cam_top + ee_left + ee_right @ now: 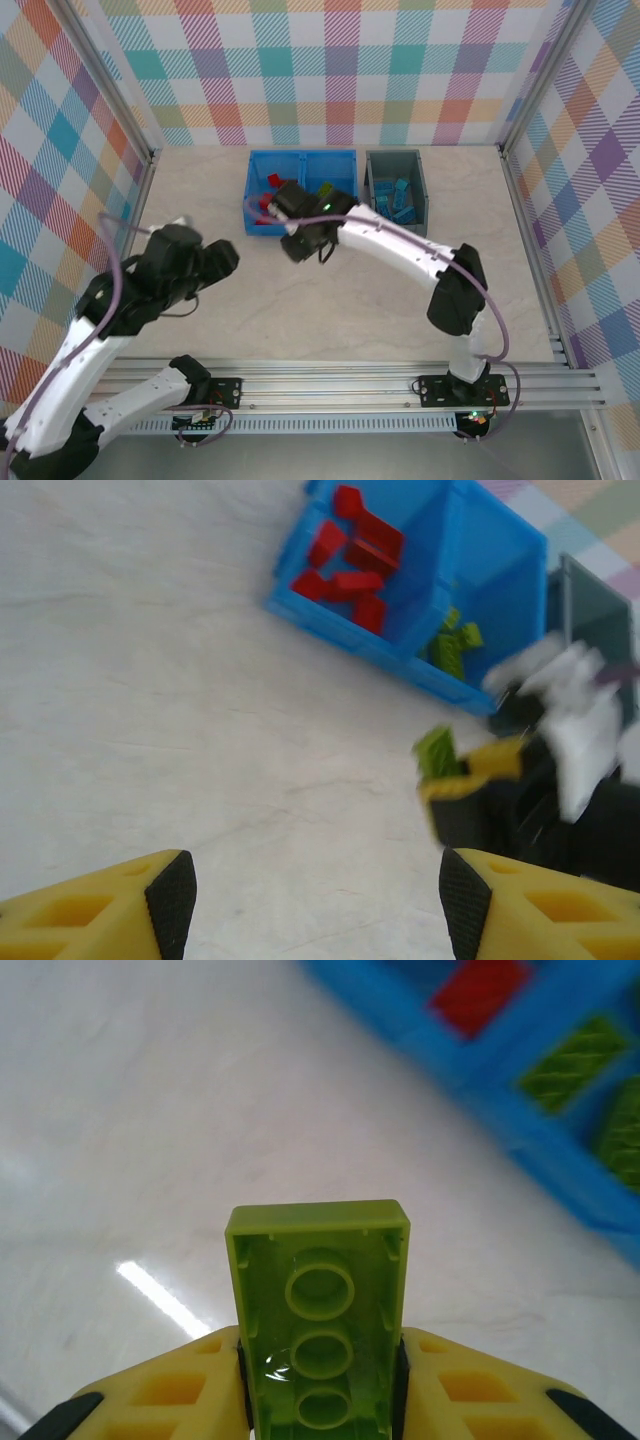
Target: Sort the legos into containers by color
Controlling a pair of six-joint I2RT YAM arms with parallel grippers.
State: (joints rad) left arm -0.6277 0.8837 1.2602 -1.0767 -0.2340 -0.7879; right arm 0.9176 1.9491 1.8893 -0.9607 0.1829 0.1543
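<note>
Right wrist view: right end effector (320,1380) pinching a lime green rectangular plastic brick (318,1290), hollow underside facing camera, above the pale surface (150,1110). Beyond, bright blue two-compartment plastic bin (490,1110) holding red bricks (480,985) and green bricks (575,1060). Left end effector (315,900) spread.

The left gripper (315,900) shows two yellow fingers with black pads at the bottom edge, spread wide apart with nothing between them, above a pale table (150,700). The blue bin (340,635) lies at upper centre, one compartment holding red legos (350,565), the adjoining one lime green legos (452,648), with the dark grey bin (590,610) just beside it at the right edge. Near the blue bin's front wall, the right gripper (458,776), blurred, carries a lime green brick (436,752) at its yellow fingertips.
</note>
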